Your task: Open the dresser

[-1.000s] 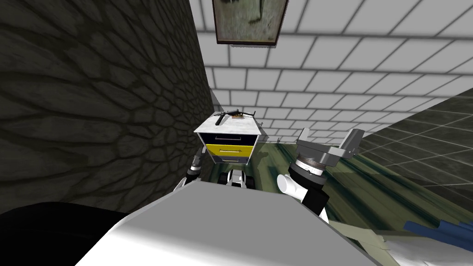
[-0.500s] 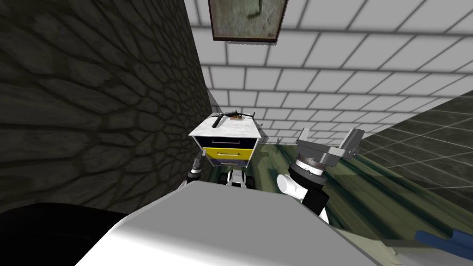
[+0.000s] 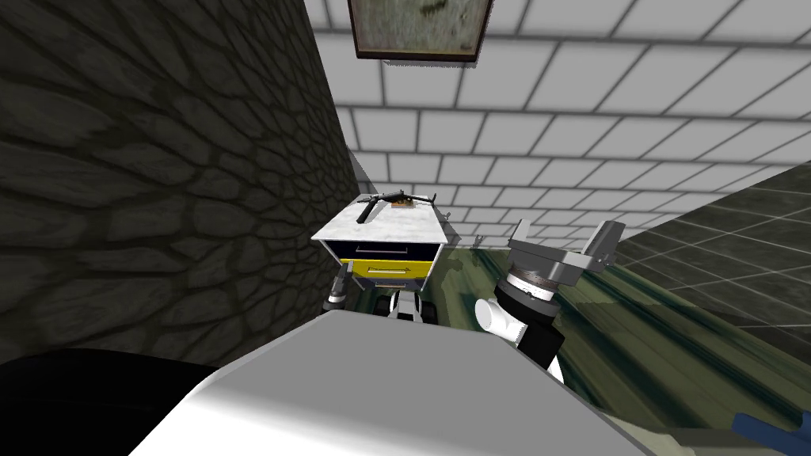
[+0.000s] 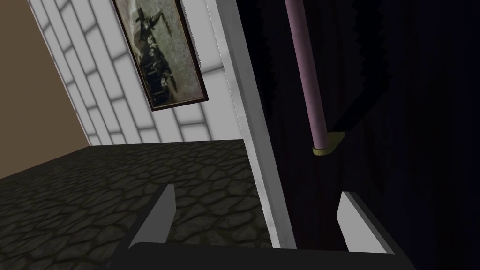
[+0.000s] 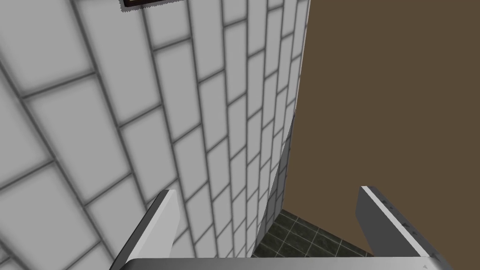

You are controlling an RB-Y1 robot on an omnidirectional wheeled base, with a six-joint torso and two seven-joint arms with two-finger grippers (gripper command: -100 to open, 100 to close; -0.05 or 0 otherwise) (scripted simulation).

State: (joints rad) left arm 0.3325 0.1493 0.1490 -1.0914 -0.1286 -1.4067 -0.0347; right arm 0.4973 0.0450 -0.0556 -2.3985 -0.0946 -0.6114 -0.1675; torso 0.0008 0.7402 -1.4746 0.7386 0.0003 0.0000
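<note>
Two fingers of my left gripper (image 4: 257,191) stand spread apart with nothing between their blades. They frame the dresser's white edge strip (image 4: 243,117) and the dark front beside it. On that front a pinkish bar handle (image 4: 304,70) ends in a yellowish mount (image 4: 328,149). The handle lies beyond my fingertips, nearer one blade than the other, and I am not touching it. From the head view, the dresser (image 3: 380,229) stands ahead of me beside the dark stone-patterned wall (image 3: 158,198), with the white tiled wall (image 3: 554,142) behind it. It has a pale top, a dark drawer (image 3: 388,252) above a yellow drawer (image 3: 394,271), and another front below. As far as I can judge, all of them lie flush. A long black object (image 3: 378,199) and a small brown thing (image 3: 404,203) rest on the top near its far edge. My left gripper (image 3: 344,273) sits low at the dresser's left front corner, close beside the drawers. My right gripper (image 3: 566,233) is held up well off to the right of the dresser, its own blades (image 5: 159,225) wide apart and empty.
</note>
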